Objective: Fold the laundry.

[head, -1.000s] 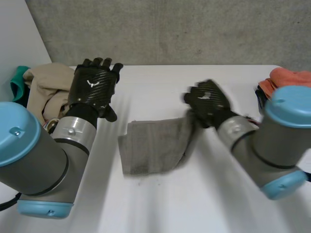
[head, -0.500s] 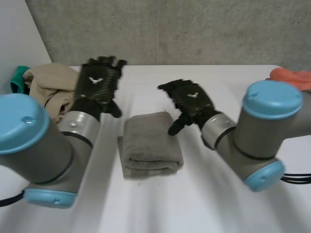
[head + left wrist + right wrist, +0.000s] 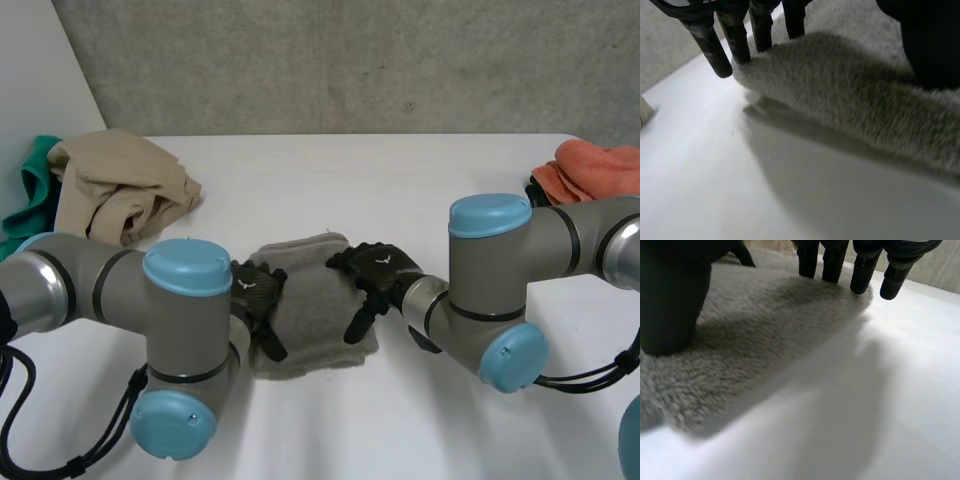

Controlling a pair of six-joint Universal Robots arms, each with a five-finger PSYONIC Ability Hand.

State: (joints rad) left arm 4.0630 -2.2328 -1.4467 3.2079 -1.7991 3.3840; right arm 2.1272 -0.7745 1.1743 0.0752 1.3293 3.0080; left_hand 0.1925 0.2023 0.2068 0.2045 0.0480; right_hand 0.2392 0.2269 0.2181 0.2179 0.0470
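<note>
A grey towel (image 3: 312,300) lies folded into a thick rectangle at the middle of the white table (image 3: 420,190). My left hand (image 3: 258,293) rests open on the towel's left edge and my right hand (image 3: 378,272) rests open on its right edge. In the left wrist view the straight fingers (image 3: 735,35) reach over the towel (image 3: 855,95) and the thumb lies on the pile. In the right wrist view the fingers (image 3: 862,270) stretch across the towel (image 3: 755,330), with the thumb pressing down on it. Neither hand is curled round the cloth.
A heap of beige clothes (image 3: 120,185) with a teal cloth (image 3: 28,190) behind it sits at the table's far left. A folded orange cloth (image 3: 598,165) lies at the far right edge. Both forearms lie low over the table's front half.
The right hand carried the towel's right part over to the left, let go and opened. Both hands then came down onto the folded towel's two sides.
</note>
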